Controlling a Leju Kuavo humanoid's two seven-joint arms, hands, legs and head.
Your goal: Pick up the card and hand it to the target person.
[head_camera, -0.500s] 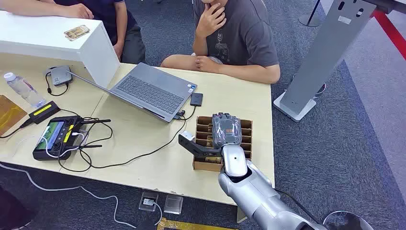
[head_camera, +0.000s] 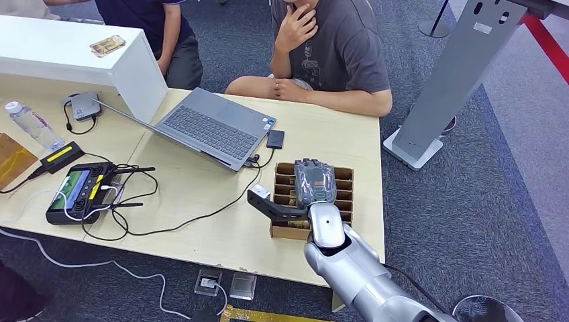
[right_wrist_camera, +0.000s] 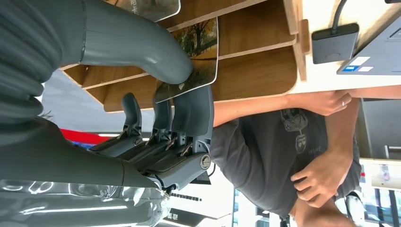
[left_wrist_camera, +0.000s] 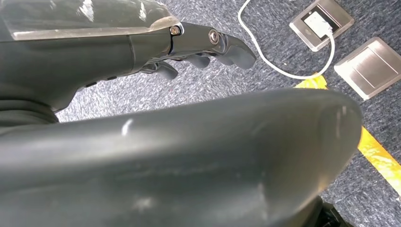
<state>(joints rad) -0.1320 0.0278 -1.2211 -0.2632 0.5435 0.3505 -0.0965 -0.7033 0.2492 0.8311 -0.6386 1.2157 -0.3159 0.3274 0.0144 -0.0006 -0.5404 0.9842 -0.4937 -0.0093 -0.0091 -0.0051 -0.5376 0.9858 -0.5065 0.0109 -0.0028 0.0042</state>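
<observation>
My right hand (head_camera: 315,184) reaches down into the wooden slotted card box (head_camera: 346,196) at the table's near right edge. In the right wrist view a card (right_wrist_camera: 196,59) printed with a tree landscape stands in a slot of the box (right_wrist_camera: 255,71), and my right hand (right_wrist_camera: 118,142) pinches it between the thick thumb (right_wrist_camera: 142,42) and the dark fingers (right_wrist_camera: 189,111). The person in the grey T-shirt (head_camera: 342,47) sits across the table, chin on one hand. My left hand (left_wrist_camera: 142,47) hangs over the carpet, holding nothing, its fingers loosely extended.
An open laptop (head_camera: 208,127), a black adapter (head_camera: 275,139) and cables lie left of the box. A controller with a screen (head_camera: 77,191), a bottle (head_camera: 30,124) and a white cabinet (head_camera: 74,60) stand further left. A grey stand (head_camera: 449,74) rises at the right.
My right hand has shifted slightly left over the box. The arm of the person at the top left has pulled back off the white cabinet.
</observation>
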